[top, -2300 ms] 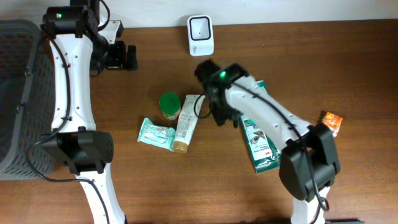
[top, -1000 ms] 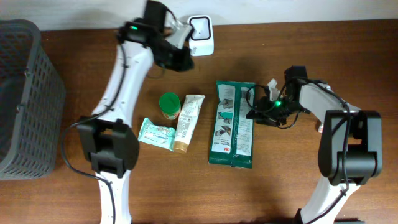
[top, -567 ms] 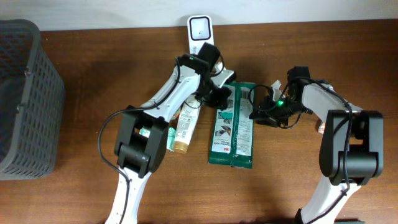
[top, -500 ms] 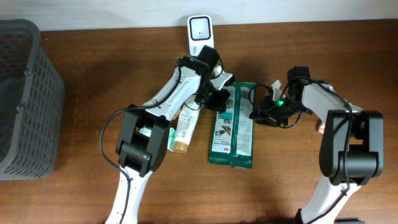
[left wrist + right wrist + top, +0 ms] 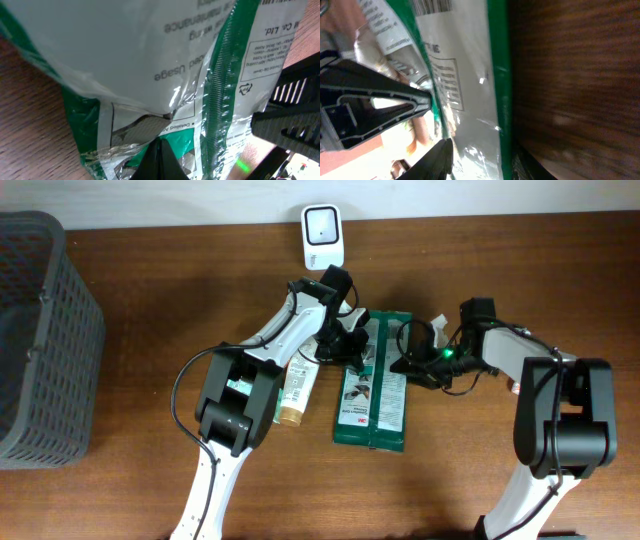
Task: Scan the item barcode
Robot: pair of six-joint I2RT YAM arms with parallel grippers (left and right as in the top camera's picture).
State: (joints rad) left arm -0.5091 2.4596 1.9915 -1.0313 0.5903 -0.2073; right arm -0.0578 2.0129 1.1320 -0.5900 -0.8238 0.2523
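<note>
Left end effector [image 5: 351,346] closed against packet [image 5: 374,402]

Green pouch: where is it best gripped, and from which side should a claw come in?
Pinch the thin crimped seal at the far end of the green pouch, coming in low from its open right edge. It lies flat on the table, so only the edges offer a lip, and the tube lies close on the left. The left claw pinches that end's left corner.

A green pack [image 5: 372,395] flanked from both sides
The left gripper [image 5: 350,345] meets its upper left edge, the right gripper [image 5: 403,365] its right edge; a white scanner [image 5: 323,236] stands beyond.
</note>
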